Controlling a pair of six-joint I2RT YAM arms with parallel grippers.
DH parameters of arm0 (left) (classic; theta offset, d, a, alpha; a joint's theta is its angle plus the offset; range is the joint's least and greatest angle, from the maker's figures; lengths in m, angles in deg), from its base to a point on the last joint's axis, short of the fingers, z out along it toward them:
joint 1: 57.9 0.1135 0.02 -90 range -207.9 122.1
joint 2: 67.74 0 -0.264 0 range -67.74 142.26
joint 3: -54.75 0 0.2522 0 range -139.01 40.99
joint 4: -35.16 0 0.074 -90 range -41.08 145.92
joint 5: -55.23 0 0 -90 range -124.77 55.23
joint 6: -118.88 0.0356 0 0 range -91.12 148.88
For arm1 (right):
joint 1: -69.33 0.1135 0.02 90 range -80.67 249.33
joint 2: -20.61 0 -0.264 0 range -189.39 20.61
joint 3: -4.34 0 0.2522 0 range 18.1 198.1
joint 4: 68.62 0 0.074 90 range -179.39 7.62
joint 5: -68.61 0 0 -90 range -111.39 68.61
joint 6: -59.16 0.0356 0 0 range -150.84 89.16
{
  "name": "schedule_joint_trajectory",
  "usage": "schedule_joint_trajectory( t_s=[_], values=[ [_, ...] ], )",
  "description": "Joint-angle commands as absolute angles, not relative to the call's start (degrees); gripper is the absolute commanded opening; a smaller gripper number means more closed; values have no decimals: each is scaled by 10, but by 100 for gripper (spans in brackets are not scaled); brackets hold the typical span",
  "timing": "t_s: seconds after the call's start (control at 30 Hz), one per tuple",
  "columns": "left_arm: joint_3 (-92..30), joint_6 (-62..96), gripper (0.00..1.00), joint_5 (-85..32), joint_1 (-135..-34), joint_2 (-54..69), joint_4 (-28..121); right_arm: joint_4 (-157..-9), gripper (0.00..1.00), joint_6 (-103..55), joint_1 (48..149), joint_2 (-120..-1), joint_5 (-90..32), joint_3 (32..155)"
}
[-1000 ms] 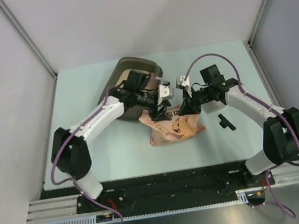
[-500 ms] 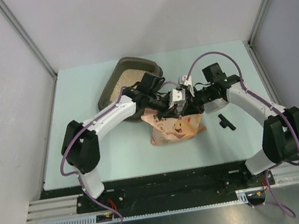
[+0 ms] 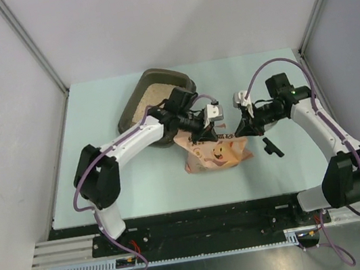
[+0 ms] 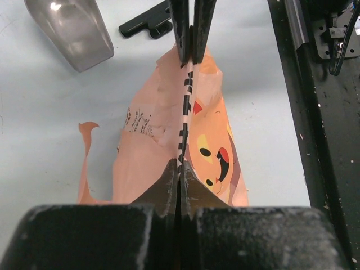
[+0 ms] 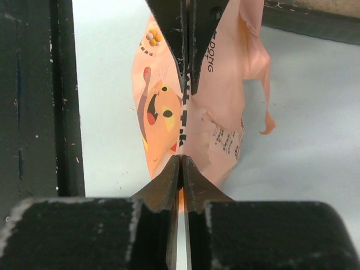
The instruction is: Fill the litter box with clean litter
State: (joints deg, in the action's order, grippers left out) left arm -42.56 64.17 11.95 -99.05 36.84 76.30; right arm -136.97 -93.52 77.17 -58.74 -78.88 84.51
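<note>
Your left hand (image 4: 179, 171) and right hand (image 5: 181, 163) each pinch the top edge of the bag (image 3: 216, 155) at mid-frame, while the litter box (image 3: 163, 74) up and left of it shows only some litter (image 3: 148, 97), so the pouring looks undone.

The top external camera is mounted high behind the arm bases and looks down and forward, from far off, over the whole table (image 3: 282, 173). The left wrist camera sits directly behind the left gripper (image 4: 179, 164). It is very close to the cat-print bag (image 4: 209, 135) and faces along the bag's top seam toward the right gripper (image 4: 190, 56). The right wrist camera views the same seam from the opposite end, equally near. All three views share the cat-print bag.
</note>
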Motion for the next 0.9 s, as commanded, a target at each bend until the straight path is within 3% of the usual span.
schedule_joint_trajectory(
  t_s=[0.0, 0.1, 0.13, 0.17, 0.27, 0.37, 0.7, 0.87],
  values=[
    [-420, 622, 0, 64, -942, 342, 820, -1438, 3, -942, 763, -561, -725, 862],
    [-417, 631, 5, 89, -943, 336, 821, -1435, 0, -933, 765, -555, -726, 862],
    [-416, 634, 14, 97, -945, 334, 820, -1435, 0, -928, 768, -555, -727, 862],
    [-415, 640, 30, 108, -946, 332, 820, -1434, 0, -922, 772, -555, -725, 862],
    [-411, 679, 45, 156, -961, 324, 821, -1413, 0, -890, 782, -559, -727, 862],
    [-421, 712, 51, 174, -987, 325, 818, -1379, 0, -863, 786, -559, -727, 862],
    [-482, 670, 50, 192, -1033, 383, 755, -1342, 0, -814, 792, -564, -725, 862],
    [-477, 612, 39, 192, -1035, 395, 698, -1352, 0, -812, 790, -559, -719, 862]
  ],
)
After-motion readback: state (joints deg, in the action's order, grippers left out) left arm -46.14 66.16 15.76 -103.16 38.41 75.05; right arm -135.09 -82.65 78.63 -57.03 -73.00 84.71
